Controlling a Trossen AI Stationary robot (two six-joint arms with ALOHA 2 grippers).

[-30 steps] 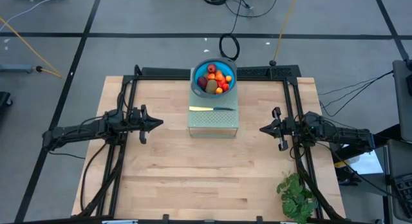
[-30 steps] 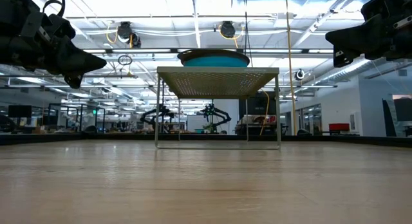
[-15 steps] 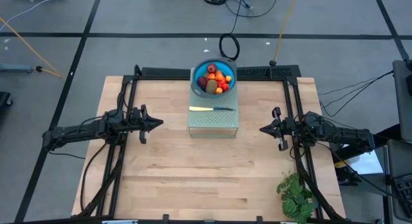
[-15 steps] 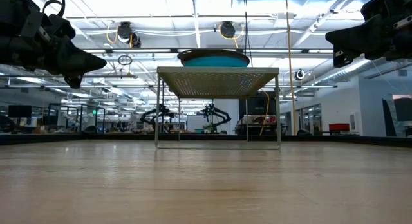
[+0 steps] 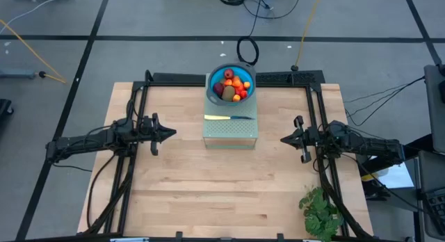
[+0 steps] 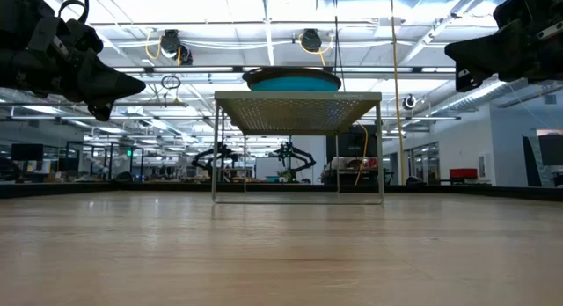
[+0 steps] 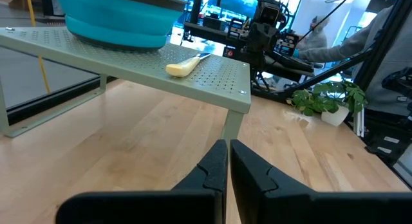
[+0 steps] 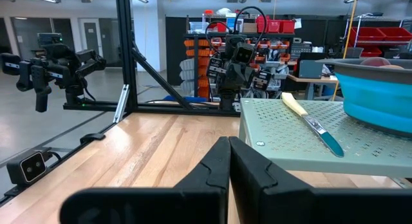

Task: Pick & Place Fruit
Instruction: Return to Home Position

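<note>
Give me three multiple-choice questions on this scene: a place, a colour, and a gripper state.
1. The yellow-handled knife lies: A) inside the round plastic strainer bowl; B) on the pale green perforated metal shelf; C) in the left gripper.
2. The bowl holding the red and orange fruit is: A) blue; B) white; C) red.
3. Left gripper and right gripper are: A) open; B) shut, empty; C) holding fruit.
B, knife rests on the shelf; A, its wall is blue; B, wrist views show fingers together, nothing between.

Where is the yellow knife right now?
In the high view, the knife lies flat on top of the green shelf at the middle of the table's far side, just on the near side of the blue bowl holding the fruit.
</note>
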